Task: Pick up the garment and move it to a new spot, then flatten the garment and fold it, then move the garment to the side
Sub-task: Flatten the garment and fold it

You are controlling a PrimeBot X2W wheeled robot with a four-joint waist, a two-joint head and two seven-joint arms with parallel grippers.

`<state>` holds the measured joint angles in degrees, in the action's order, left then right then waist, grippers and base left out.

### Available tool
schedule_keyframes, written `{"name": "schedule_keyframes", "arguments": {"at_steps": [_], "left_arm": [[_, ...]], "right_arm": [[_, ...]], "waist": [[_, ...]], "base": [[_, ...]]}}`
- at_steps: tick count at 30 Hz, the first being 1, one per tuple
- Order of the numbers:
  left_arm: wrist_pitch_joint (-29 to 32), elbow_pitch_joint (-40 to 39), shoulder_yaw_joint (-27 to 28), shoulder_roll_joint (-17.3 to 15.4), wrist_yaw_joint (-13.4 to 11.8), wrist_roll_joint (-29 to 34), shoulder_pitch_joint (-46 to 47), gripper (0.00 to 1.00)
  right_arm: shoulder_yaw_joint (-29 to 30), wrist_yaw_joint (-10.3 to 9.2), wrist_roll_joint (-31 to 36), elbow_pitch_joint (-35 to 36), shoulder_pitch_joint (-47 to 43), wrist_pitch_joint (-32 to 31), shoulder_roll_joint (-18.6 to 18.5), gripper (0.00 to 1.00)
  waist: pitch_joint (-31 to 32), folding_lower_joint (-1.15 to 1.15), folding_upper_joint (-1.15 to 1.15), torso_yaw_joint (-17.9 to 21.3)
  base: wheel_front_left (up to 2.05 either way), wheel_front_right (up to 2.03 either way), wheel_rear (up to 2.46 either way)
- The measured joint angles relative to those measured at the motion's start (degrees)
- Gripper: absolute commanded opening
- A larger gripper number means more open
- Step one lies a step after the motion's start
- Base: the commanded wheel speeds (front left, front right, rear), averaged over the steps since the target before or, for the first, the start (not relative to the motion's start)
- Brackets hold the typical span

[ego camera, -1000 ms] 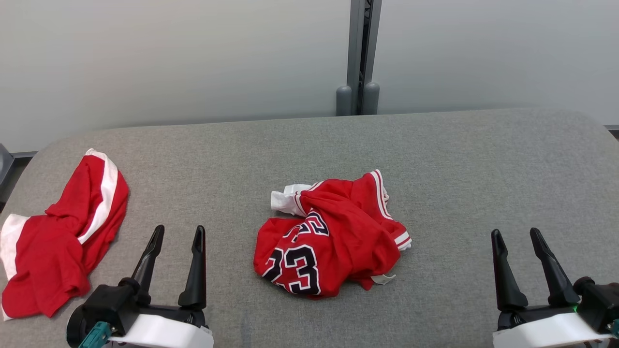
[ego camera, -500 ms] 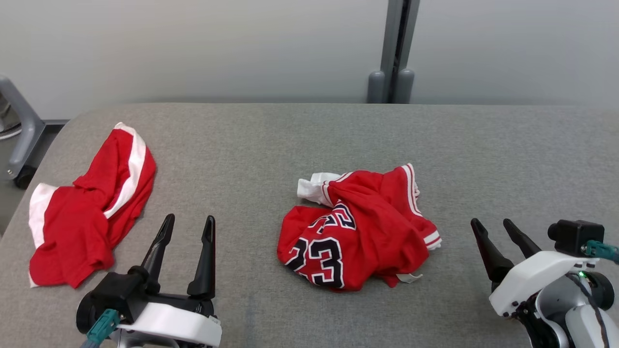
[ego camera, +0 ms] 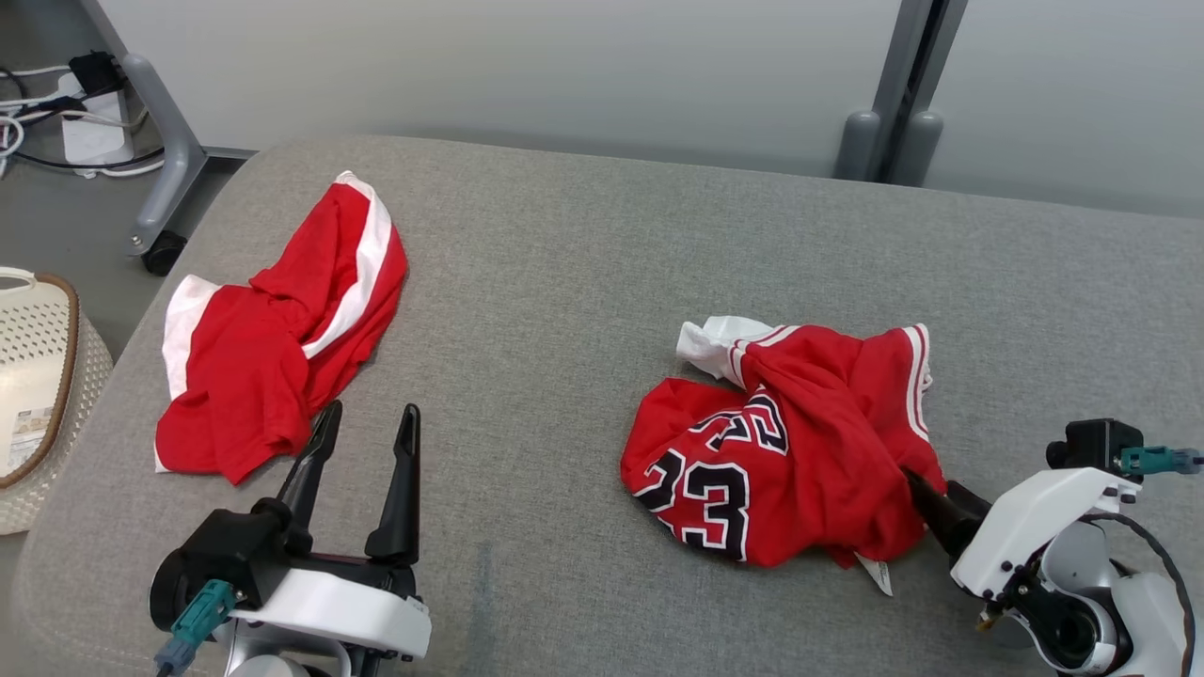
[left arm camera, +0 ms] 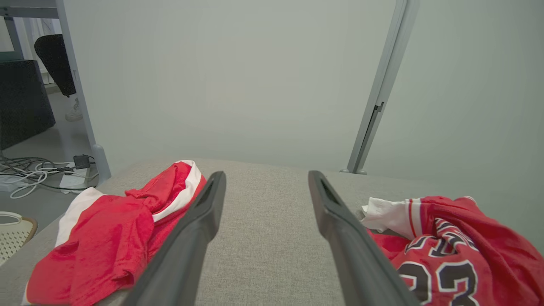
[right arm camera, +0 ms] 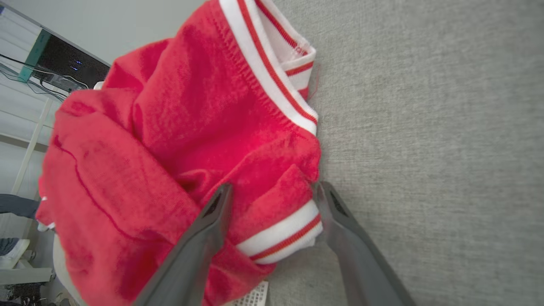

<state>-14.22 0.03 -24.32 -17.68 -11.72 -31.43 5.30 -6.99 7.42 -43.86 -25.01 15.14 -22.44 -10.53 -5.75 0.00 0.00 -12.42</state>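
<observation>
- Head view: the red jersey [ego camera: 790,451], numbered 23, lies crumpled on the grey bench [ego camera: 564,263], directly ahead of the right end effector [ego camera: 917,484]. Its fingertips are at the near edge of the heap and partly hidden by cloth.
- The left end effector [ego camera: 371,414] hovers wide open and empty. A second red garment [ego camera: 282,367] lies just ahead of it and to its left, and the jersey is well off to its right. A basket [ego camera: 38,376] stands farther to its left, off the bench.
- Left wrist view: the two fingers are spread wide with bare bench between them. The second garment lies beside one finger and the jersey beside the other, and neither is held.
- Right wrist view: the fingers stand apart and straddle a fold of the jersey that ends in a white-and-red striped hem [right arm camera: 280,236]. The cloth sits between them but does not look pinched yet. A label [right arm camera: 253,297] lies close beside one finger, nearer the wrist.
- Risk: if the fingers close on the hem alone, the bite may be thin, and the jersey's weight could pull it free during the lift.
- Risk: closing deeper could trap several crumpled layers, so the jersey would rise as a bundle and be harder to flatten.
- Risk: the fingers are up against the heap, so one could drag on its fabric and push the fold away instead of gripping it.
- Risk: the second garment is so near the left end effector that a careless sweep could snag it.
</observation>
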Motion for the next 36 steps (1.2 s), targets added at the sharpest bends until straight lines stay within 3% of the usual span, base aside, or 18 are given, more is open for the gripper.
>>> {"name": "schedule_keyframes", "arguments": {"at_steps": [1, 2, 3, 19, 28, 36], "left_arm": [[-0.01, 0.1, 0.01, 0.0, 0.03, -0.01, 0.01, 1.0], [-0.01, 0.19, 0.02, -0.01, 0.05, -0.03, 0.01, 1.0], [-0.01, 0.3, 0.01, 0.0, 0.05, -0.18, 0.01, 1.0], [-0.15, 1.07, -0.2, -0.14, -0.01, -0.9, -0.84, 1.0], [0.01, 0.73, -0.49, -0.13, -0.26, -1.05, -1.27, 1.0], [-0.02, 0.88, -0.64, 0.16, 0.07, -1.1, -0.49, 1.0]], "right_arm": [[-0.18, 0.0, -0.77, 0.0, 0.01, -0.48, 0.08, 1.0], [-0.52, 0.0, -1.36, 0.08, 0.01, -0.64, 0.11, 0.42], [-0.63, 0.0, -1.79, 0.21, 0.01, -0.6, 0.13, 0.0], [0.36, 0.0, -2.88, 9.93, 1.34, 5.0, -5.0, 0.0], [9.22, 0.0, 0.36, 16.85, -1.29, 2.23, -9.34, 0.0], [17.18, 0.0, 7.79, 16.69, -7.1, 0.69, -10.27, 0.0]], "waist": [[0.0, 0.0, 0.0, -0.26], [0.04, 0.0, 0.0, -0.45], [0.13, 0.0, 0.0, -0.57], [3.7, 0.0, 0.0, 2.23], [4.23, 0.0, 0.0, 6.69], [2.22, 0.0, 0.0, 9.03]], "base": [[0.0, 0.0, 0.0], [0.0, 0.0, 0.0], [0.0, 0.0, 0.0], [0.0, 0.0, 0.0], [0.0, 0.0, 0.0], [0.0, 0.0, 0.0]]}}
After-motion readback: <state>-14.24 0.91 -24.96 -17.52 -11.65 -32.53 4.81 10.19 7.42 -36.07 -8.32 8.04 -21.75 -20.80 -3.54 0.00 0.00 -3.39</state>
